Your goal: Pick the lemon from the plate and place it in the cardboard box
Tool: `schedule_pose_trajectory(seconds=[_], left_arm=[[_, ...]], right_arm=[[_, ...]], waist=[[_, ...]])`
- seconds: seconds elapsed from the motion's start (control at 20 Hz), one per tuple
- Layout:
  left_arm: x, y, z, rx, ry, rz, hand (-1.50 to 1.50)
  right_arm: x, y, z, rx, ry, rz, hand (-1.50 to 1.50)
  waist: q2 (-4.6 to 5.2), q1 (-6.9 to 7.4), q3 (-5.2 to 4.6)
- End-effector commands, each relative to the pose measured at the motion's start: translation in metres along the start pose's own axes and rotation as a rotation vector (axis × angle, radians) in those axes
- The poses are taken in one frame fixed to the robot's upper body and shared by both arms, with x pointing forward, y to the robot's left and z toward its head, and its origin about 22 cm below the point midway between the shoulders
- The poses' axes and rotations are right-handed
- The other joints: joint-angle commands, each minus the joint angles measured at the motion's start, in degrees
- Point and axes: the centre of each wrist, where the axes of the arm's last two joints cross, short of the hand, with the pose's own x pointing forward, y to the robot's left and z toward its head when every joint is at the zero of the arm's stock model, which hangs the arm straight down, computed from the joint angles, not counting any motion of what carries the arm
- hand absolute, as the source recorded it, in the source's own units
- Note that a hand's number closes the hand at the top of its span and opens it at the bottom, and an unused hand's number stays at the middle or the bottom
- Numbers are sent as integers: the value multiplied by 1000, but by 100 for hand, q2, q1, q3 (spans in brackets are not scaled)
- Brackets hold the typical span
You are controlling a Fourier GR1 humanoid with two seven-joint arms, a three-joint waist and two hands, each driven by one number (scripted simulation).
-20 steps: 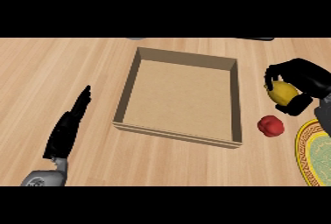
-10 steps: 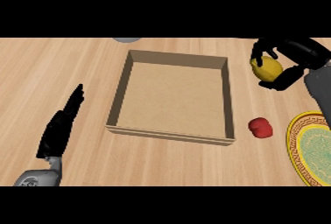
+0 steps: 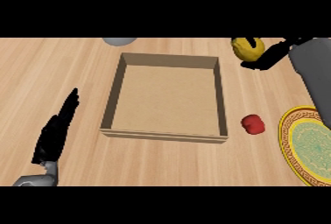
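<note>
Centre: cardboard box; right of it, plate; beyond box's right corner, lemon.

Bright, even light, soft shading inside the cardboard box

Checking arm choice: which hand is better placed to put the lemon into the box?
Right. The right hand holds the lemon near the far right corner of the cardboard box; the left hand lies open on its other side.

We recorded our left hand as matte black, long and slim, tapering to thin fingers. Our left forearm was grey, rounded and lightly shiny. Our right hand was the same black; our right forearm was smooth, plain grey and broad.
</note>
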Motion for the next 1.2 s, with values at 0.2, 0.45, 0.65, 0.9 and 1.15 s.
schedule_pose_trajectory(seconds=[0.2,0.45,0.65,0.9,1.15], left_arm=[[11,5,4,14,18,15,0],[-3,2,-3,35,38,11,0],[-4,9,1,32,10,7,0],[-17,9,5,36,23,11,0],[-8,7,11,31,23,6,0]], right_arm=[[27,12,-69,94,-104,-131,150],[58,16,-111,138,-97,-96,150],[74,72,-146,185,-83,-99,150],[81,117,-164,267,-29,-80,150],[78,154,-162,292,21,-34,150]], waist=[[-49,-138,-3],[-60,-232,-7],[-62,-211,-8],[-37,-167,-9],[-32,-102,-8]])
